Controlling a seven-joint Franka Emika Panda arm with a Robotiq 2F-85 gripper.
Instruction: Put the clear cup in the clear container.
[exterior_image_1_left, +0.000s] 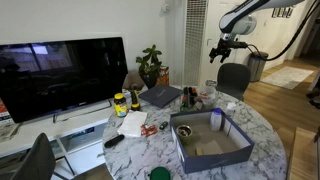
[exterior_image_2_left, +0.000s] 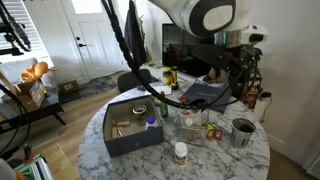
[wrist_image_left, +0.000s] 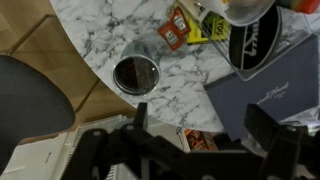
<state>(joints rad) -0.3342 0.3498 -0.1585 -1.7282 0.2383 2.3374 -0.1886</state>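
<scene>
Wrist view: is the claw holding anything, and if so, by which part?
Nothing is held. The claw is open and hovers above the marble table, with nothing between its fingers.

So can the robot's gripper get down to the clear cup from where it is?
Probably yes. The gripper hangs open above the table, and the clear cup stands uncovered with nothing over it, though the clear container sits close beside it.
</scene>
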